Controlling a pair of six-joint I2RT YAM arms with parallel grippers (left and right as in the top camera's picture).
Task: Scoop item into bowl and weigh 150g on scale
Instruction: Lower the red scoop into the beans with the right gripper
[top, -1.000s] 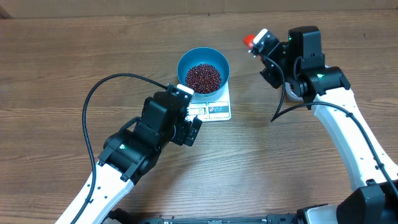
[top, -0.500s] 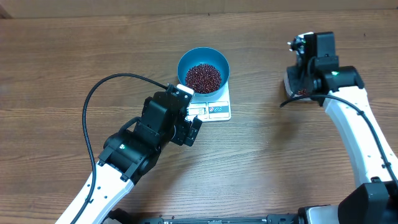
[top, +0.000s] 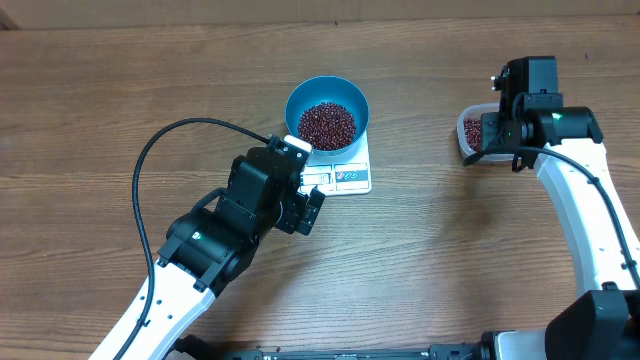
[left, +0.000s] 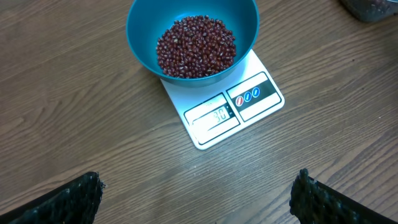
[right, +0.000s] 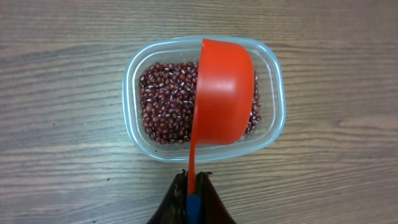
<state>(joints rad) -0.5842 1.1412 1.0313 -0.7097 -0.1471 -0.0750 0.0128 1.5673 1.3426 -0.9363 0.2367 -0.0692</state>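
The blue bowl (top: 326, 98) stands on the white scale (top: 345, 178) and holds a mound of dark red beans (left: 196, 46). My left gripper (left: 198, 180) hovers open just in front of the scale, with nothing between its fingers. My right gripper (right: 193, 179) is shut on the blue-tipped handle of the red scoop (right: 224, 93). The scoop hangs over the clear tub (right: 132, 121), turned so its outer wall faces the wrist camera. More beans (right: 165, 102) lie in the tub. In the overhead view the right wrist hides the scoop.
The clear tub (top: 466, 135) sits at the right of the wooden table (top: 420, 260), well apart from the scale. The left arm's black cable (top: 150, 160) loops over the table to the left of the bowl.
My right arm has swung right, away from the bowl, and carried the scoop over the clear tub. The left arm, bowl and scale have not moved.
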